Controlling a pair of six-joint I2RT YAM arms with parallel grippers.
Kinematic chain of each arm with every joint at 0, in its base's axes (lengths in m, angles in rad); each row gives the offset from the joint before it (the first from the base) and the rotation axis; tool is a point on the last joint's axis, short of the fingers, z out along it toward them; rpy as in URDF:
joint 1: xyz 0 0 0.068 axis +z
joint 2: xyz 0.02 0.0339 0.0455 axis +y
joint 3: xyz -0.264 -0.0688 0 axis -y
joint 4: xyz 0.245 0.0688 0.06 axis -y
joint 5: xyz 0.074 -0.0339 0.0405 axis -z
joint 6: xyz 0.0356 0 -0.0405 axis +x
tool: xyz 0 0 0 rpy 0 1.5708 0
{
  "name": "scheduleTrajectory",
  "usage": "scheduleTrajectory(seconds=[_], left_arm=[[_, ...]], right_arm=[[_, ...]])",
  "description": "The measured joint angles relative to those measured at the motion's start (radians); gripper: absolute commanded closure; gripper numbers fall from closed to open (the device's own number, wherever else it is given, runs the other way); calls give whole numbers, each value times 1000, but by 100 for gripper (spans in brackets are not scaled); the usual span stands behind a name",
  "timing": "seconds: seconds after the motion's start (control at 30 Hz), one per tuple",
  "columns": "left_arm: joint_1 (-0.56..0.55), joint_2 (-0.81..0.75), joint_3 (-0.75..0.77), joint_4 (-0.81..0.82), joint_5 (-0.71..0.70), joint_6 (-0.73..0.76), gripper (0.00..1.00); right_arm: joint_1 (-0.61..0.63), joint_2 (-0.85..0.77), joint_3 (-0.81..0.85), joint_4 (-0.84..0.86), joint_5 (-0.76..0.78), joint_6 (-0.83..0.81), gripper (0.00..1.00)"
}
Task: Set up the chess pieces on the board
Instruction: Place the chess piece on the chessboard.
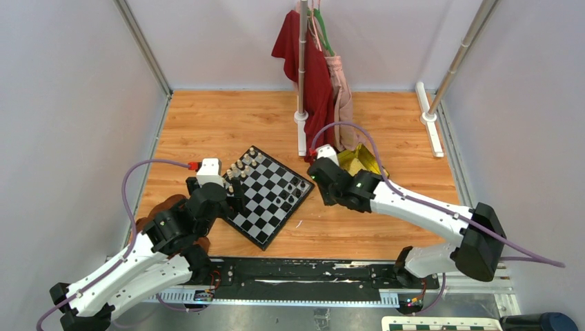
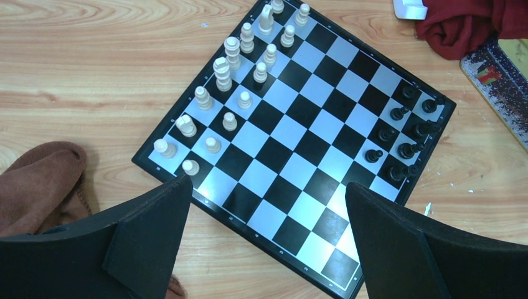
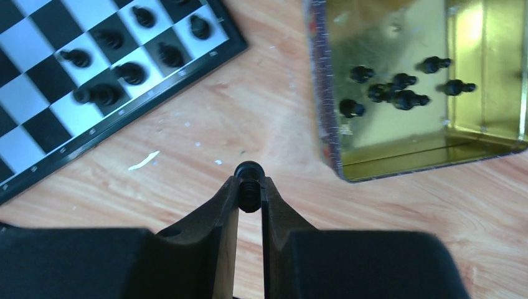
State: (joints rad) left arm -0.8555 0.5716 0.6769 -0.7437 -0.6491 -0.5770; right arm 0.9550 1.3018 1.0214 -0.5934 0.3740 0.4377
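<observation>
We see the board (image 1: 270, 196) lying turned like a diamond on the wooden table (image 1: 207, 124), between the two arms. In the left wrist view the cream pieces (image 2: 230, 93) stand in two rows along the board's 10 o'clock edge, and some black pieces (image 2: 405, 131) are gathered near its 3 o'clock corner. The left gripper (image 2: 264, 185) hangs over the board's near edge with its fingers spread wide and nothing between them. A brown cloth (image 2: 37, 187) lies at 8 o'clock, just off the board. The right gripper (image 3: 249, 187) is pressed onto a single black piece (image 3: 249, 171) – its round head pokes out beyond the fingertips – above bare wood between board and tray. In the right wrist view the board sits at 10 o'clock. The gold tray (image 3: 320, 93) sits at 2 o'clock with several loose black pieces (image 3: 398, 90) lying on its floor. A red garment (image 1: 303, 62) hangs from a pole at 12 o'clock in the overhead view.
</observation>
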Motion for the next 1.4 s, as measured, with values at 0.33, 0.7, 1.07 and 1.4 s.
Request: scheduleTrajectory(seconds=[0.33,0.7,1.07,1.4], left_arm=[[0,-3,0,0,-3,0,0],[-5,-30,0,-8,-21,-11,0],[-5,-41,0,-14,-38,-21,0],[-5,-43,0,-14,-44,-22,0]], right_arm=[[189,174,128,-4,-2,-7,100],[237,363,257,48,-40,-48,100],[246,502,364,77,-91,-89,100],[247,558,377,82,-106,-102,100]])
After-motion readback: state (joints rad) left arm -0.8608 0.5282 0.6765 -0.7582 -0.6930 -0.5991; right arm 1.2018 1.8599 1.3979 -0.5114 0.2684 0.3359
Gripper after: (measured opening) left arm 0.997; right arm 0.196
